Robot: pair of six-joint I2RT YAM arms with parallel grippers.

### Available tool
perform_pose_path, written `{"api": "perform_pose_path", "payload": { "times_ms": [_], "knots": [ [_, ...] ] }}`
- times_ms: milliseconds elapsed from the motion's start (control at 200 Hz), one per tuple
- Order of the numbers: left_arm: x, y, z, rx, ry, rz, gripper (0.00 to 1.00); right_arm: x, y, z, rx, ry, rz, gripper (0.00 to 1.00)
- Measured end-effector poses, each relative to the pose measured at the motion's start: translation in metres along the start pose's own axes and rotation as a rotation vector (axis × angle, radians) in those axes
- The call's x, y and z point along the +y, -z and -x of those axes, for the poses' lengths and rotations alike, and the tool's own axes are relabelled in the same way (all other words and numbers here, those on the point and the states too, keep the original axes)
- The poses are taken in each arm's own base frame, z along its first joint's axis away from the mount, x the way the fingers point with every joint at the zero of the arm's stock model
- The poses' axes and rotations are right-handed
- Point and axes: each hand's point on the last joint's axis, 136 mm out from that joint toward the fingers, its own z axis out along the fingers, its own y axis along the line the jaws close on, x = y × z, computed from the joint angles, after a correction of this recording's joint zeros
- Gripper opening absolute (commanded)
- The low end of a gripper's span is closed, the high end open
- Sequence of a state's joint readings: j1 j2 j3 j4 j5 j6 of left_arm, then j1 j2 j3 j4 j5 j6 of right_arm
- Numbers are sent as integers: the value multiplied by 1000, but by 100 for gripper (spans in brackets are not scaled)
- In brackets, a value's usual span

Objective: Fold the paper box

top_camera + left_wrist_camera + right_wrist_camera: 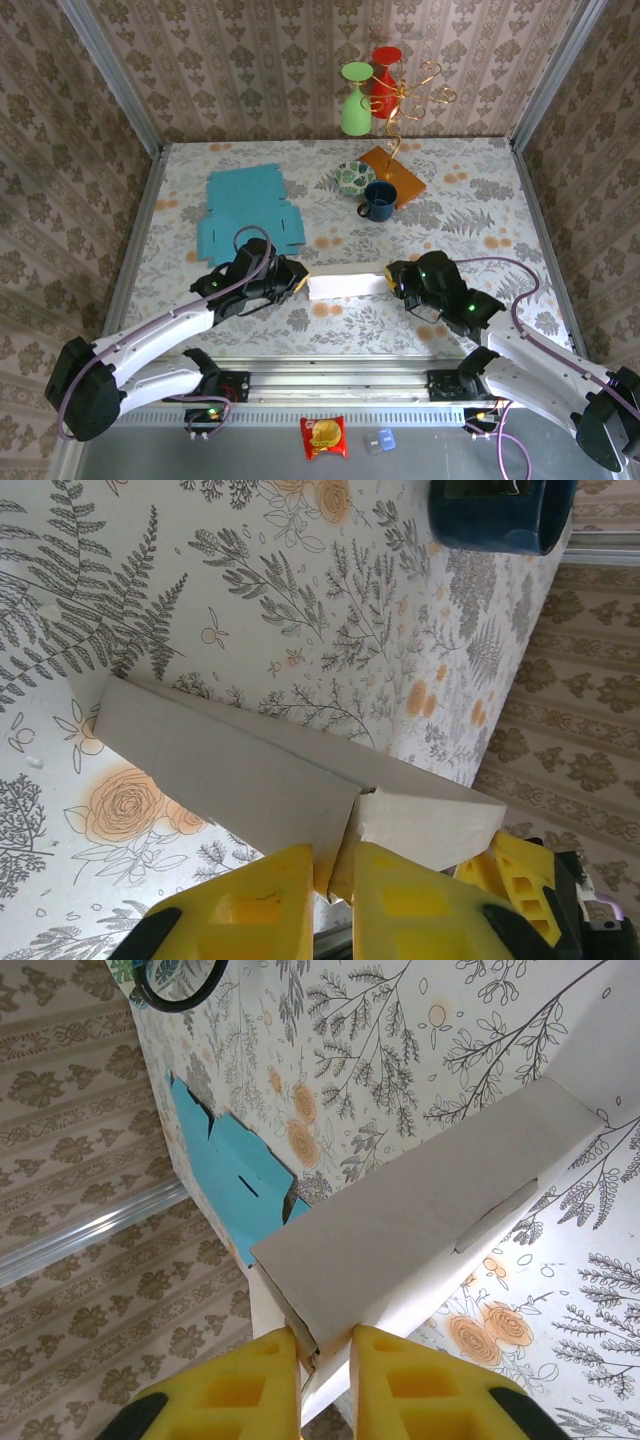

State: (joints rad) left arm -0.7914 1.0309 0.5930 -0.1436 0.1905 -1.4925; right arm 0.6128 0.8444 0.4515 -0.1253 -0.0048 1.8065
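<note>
Floral-printed tabletop (480, 215) carries a flat blue cardboard sheet (245, 205) toward 10 o'clock. The white paper box (345, 285) lies crosswise near 6 o'clock, between the arms. The left hand (298, 283) is clamped on its 9 o'clock end, the right hand (392, 279) on its 3 o'clock end. A blue mug (379, 200) stands at 1 o'clock from the box.

Damask-papered walls (250, 70) on three sides; table (470, 200) covered in floral fern print.

Long, narrow white paper box (346, 284), partly folded, lying crosswise at front centre
</note>
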Motion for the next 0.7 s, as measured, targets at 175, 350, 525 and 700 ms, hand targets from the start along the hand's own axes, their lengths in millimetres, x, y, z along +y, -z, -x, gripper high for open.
{"api": "perform_pose_path", "payload": {
  "times_ms": [175, 350, 525, 700],
  "knots": [
    [-1, -3, 1, -4, -2, -40, 4, 0, 0, 2, -8, -13, 0, 14],
    [-4, -7, 1, -1, -6, -59, 1, 0, 1, 5, -28, -26, -5, 21],
    [-7, -11, -4, 18, -20, -72, 1, -2, 6, 5, -49, 12, -75, 52],
    [-14, -15, -9, 36, -56, -71, 2, 28, 12, -37, 15, 109, -104, 64]
  ]
}}
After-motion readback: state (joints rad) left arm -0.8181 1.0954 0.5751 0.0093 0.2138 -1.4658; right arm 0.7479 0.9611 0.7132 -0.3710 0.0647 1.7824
